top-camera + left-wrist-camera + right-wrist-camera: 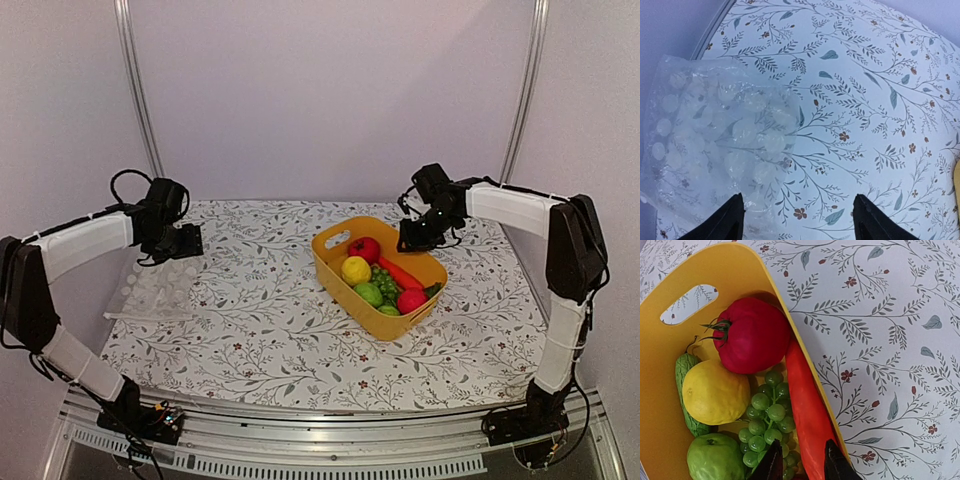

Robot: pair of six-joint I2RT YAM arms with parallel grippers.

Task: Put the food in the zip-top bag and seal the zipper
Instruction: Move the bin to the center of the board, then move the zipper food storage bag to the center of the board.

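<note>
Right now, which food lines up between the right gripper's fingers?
The carrot, the long orange-red piece along the tub wall; grapes lie to one side, lemon farther off.

The desk (250, 345) is covered by a pale cloth (880, 60) printed with grey-green leafy sprigs and small brownish-red flowers. The wrist views show the same print close up, with a few teal leaves among the twigs. The desk's far corners are rounded. Behind it stands a plain, pale lilac-white wall (330, 90) under soft, even light. 2 slim metal posts rise at the far edge, 1 on the left (138, 90) and 1 on the right (526, 90), each slanting outward toward the top of the view. Along the near edge runs a silver aluminium rail (330, 412), with a slotted strip (300, 465) beneath it.
</note>
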